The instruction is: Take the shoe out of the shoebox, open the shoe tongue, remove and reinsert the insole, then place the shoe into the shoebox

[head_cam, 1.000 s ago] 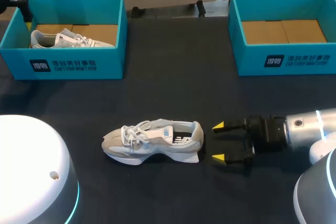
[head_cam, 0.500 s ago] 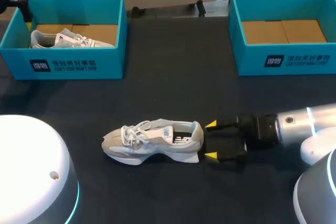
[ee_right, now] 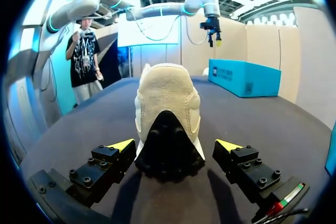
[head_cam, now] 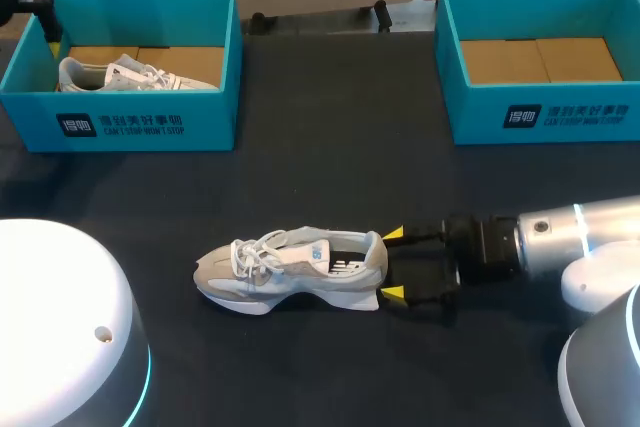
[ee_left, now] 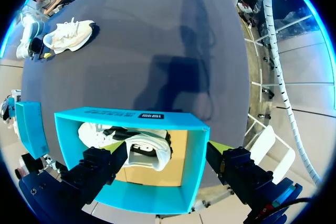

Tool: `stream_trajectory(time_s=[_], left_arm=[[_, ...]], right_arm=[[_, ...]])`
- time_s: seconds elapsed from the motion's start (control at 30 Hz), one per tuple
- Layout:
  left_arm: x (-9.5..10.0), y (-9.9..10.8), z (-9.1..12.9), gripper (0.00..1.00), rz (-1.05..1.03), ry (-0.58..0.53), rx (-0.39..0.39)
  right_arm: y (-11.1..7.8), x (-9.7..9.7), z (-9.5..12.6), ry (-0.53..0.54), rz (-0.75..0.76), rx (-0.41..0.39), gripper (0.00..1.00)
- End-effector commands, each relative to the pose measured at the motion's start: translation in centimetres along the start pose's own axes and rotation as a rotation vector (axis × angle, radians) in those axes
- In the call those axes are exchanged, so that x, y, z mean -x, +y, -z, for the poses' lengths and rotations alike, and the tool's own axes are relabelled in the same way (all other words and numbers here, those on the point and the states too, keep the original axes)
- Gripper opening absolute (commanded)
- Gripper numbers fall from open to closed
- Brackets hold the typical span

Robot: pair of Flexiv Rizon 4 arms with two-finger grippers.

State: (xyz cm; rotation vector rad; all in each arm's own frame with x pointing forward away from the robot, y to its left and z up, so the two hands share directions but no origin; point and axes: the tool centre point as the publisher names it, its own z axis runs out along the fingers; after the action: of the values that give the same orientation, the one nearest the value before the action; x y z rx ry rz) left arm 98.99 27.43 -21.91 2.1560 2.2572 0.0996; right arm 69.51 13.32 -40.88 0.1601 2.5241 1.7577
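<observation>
Right gripper [head_cam: 393, 264] open at the heel of the white sneaker [head_cam: 290, 272]

The right gripper's [ee_right: 175, 145] fingers stand wide apart, one yellow tip on each side of the sneaker's [ee_right: 167, 103] heel, with a gap showing on both sides and nothing clamped. The sneaker stands upright on its sole near the front middle of the dark table [head_cam: 330, 147], heel toward the gripper and toe toward the table's left edge. The right arm comes in low from the right edge. At the back right corner sits the right shoebox [head_cam: 540, 112], teal with a brown floor. At the back left corner sits the left shoebox [head_cam: 130, 122], with a second sneaker [head_cam: 130, 74] lying inside. The left gripper [ee_left: 167, 148] hangs over that left shoebox [ee_left: 194, 166], fingers spread wide and holding nothing, the second sneaker [ee_left: 142, 145] below them.
</observation>
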Motion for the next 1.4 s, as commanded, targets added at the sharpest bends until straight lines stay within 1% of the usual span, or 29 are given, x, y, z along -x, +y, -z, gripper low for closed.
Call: stream_trajectory(time_s=[0.03, 0.43, 0.7, 1.03, 1.4], left_arm=[[0.0, -0.1, 0.0, 1.0, -0.001, 0.001, 0.003], [0.0, -0.1, 0.0, 1.0, -0.001, 0.001, 0.003], [0.0, -0.1, 0.0, 1.0, -0.001, 0.001, 0.003], [0.0, -0.1, 0.0, 1.0, -0.001, 0.001, 0.003], [0.0, -0.1, 0.0, 1.0, -0.001, 0.001, 0.003]], right_arm=[[0.0, 0.2, -0.3, 0.009, -0.005, 0.003, 1.0], [0.4, 0.0, -1.5, 0.023, -0.003, 0.017, 1.0], [0.5, 0.0, -1.7, 0.027, 0.002, 0.023, 1.0], [0.6, -0.7, -1.9, 0.024, 0.004, 0.021, 1.0], [0.7, -0.3, -2.6, 0.022, 0.005, 0.021, 1.0]])
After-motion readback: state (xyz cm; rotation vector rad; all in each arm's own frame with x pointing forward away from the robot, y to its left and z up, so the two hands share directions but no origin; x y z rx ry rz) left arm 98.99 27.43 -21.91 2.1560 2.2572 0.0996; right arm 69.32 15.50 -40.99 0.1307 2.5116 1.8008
